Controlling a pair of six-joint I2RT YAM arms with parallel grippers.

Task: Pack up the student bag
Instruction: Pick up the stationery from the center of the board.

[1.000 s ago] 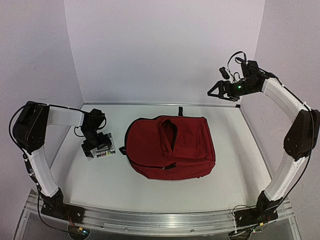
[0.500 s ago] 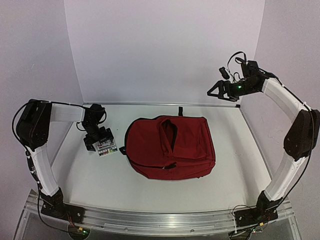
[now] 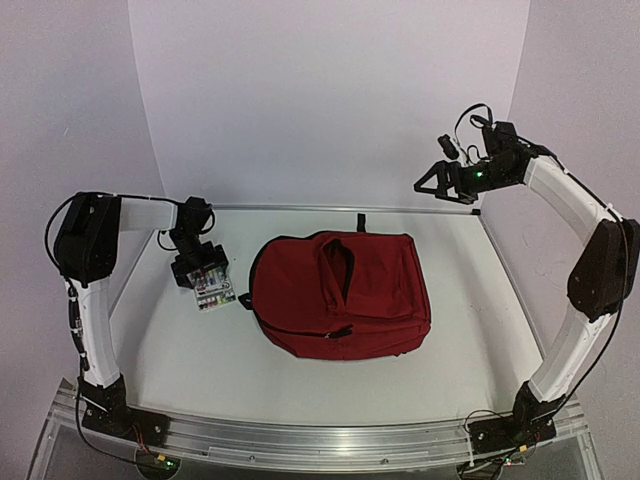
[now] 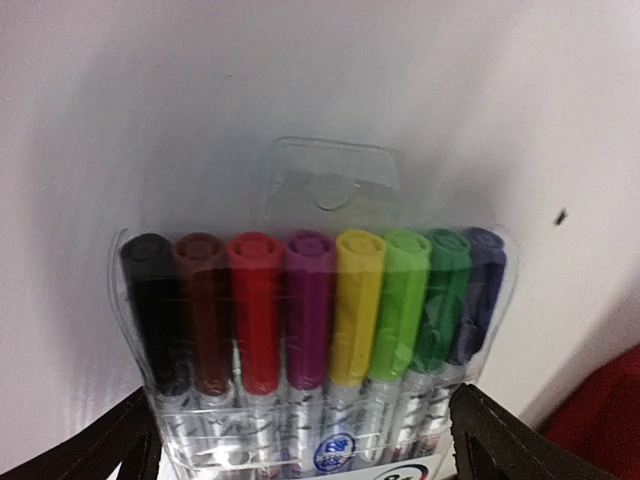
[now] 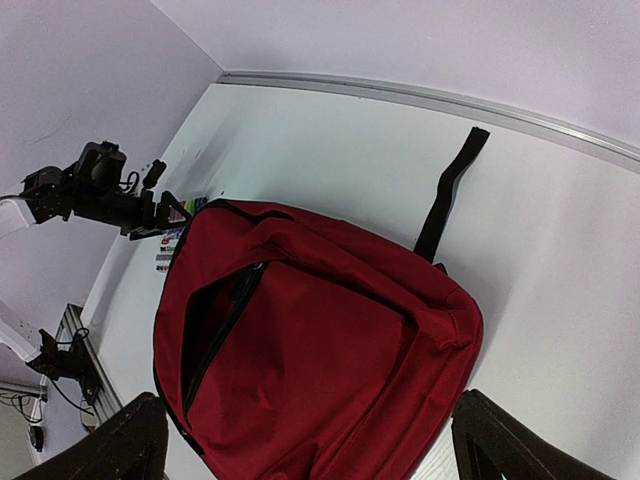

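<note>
Our left tool, jaws apart, straddled the marker pack at nine o'clock of the student bag, which lay at the table's centre. Our right tool hung spread at one o'clock. We judged the slick pack could slip when squeezed.

We see a robot lab, not a home. Plain white walls box in the top, left & right of the frame. A white table fills the middle. A metal rail runs along the bottom w/ the left arm & right arm bolted on, wires at lower left.
</note>
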